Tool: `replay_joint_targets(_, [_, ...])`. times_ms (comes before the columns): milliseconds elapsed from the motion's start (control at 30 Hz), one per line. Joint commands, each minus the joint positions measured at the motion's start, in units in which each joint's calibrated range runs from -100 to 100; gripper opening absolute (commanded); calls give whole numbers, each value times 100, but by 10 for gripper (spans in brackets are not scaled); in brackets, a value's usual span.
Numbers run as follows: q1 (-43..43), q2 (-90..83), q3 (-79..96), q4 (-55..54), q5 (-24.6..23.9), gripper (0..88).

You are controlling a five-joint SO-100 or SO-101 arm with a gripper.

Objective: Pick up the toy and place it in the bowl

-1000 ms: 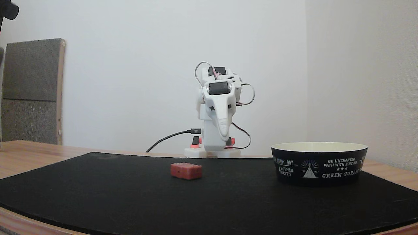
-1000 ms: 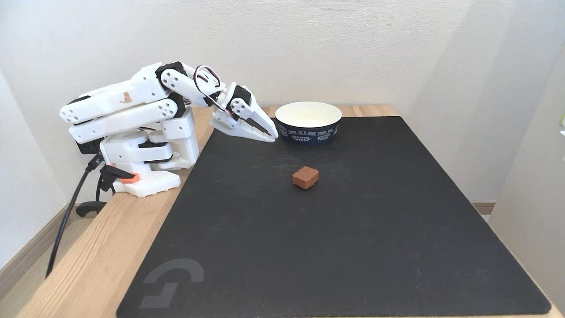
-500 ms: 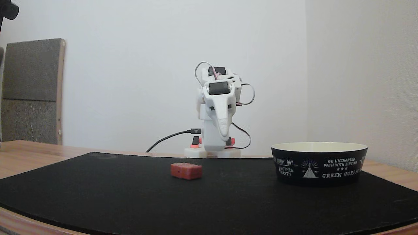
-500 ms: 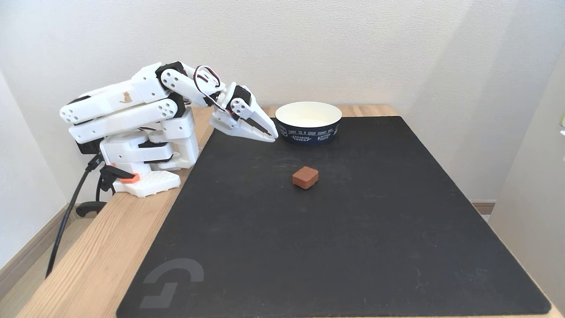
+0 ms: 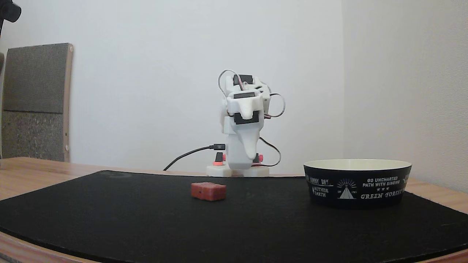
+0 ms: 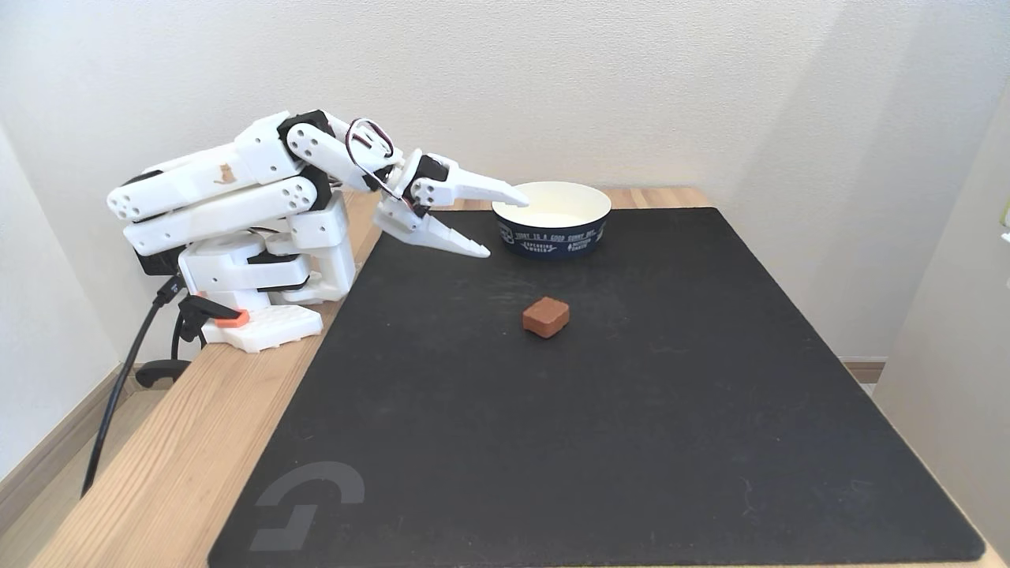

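The toy (image 5: 208, 191), a small reddish-brown block with a seam across its middle, lies on the black mat (image 5: 109, 212); from above the toy (image 6: 545, 316) sits near the mat's middle. The bowl (image 5: 356, 184), black outside with white words and cream inside, stands to the right; the higher fixed view shows the bowl (image 6: 552, 238) at the mat's far edge. My gripper (image 6: 505, 225) hangs open over the mat's far left edge, beside the bowl and well short of the toy, nothing between its fingers. Front on, the gripper (image 5: 249, 133) faces the camera behind the toy.
The white arm is folded back on its base (image 6: 260, 327) on the wooden table (image 6: 181, 442), with a black cable (image 6: 118, 394) trailing off the left edge. A grey panel (image 5: 34, 102) leans against the wall. A white wall (image 6: 931, 237) runs close along the mat's right side.
The gripper was shut half a second ago; its upper finger has now swung up toward the bowl's rim, so the jaws stand wide apart. Toy, bowl and the arm's other links stay put.
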Motion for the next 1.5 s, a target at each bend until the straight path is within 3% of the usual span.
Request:
replay_joint_targets(0, [449,-8,-12,-31,-38,340])
replay_joint_targets(133, [901,275,-652,299,-205,339])
replay_joint_targets(300, [901,2460,-2248,630,-289,343])
replay_joint_targets(500, [934,6545,-5285,791,-315,343])
replay_joint_targets(800, [1445,9512,-7971,1553,-414,343])
replay_joint_targets(1033, [1436,10880,-9629,2340,-628,343])
replay_joint_targets(1467, [1336,11547,-9701,2332,-847,340])
